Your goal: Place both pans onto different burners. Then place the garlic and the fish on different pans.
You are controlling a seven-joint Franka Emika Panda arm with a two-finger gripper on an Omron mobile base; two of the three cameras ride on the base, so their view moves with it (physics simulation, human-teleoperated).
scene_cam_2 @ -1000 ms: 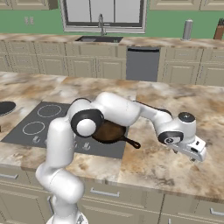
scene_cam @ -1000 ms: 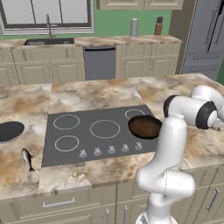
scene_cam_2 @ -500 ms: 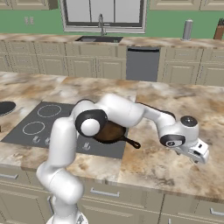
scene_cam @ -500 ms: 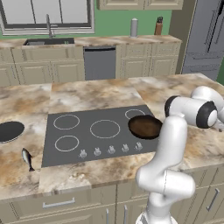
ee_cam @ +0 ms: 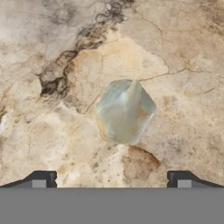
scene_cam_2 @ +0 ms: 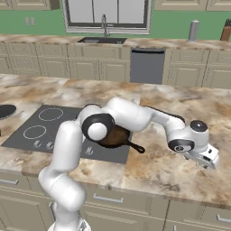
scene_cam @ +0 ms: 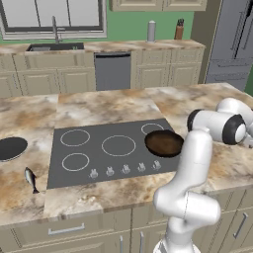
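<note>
Garlic (ee_cam: pixel 125 111) lying on marble counter (ee_cam: pixel 183 52), ahead of spread fingertips (ee_cam: pixel 43 180) of gripper (ee_cam: pixel 111 183). Leftward: black pan (scene_cam: pixel 12 147) and fish (scene_cam: pixel 31 179) sitting off cooktop (scene_cam: pixel 99 148); brown pan (scene_cam: pixel 164 142) resting on right burner.

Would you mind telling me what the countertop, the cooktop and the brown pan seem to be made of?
Countertop: polished stone, probably marble or granite, judging by its mottled beige-brown veining. Cooktop: smooth dark grey glass, flat with thin white burner rings drawn on it. Brown pan: likely metal with a dark brown coated inside and a black handle; the render leaves the exact metal open.
</note>
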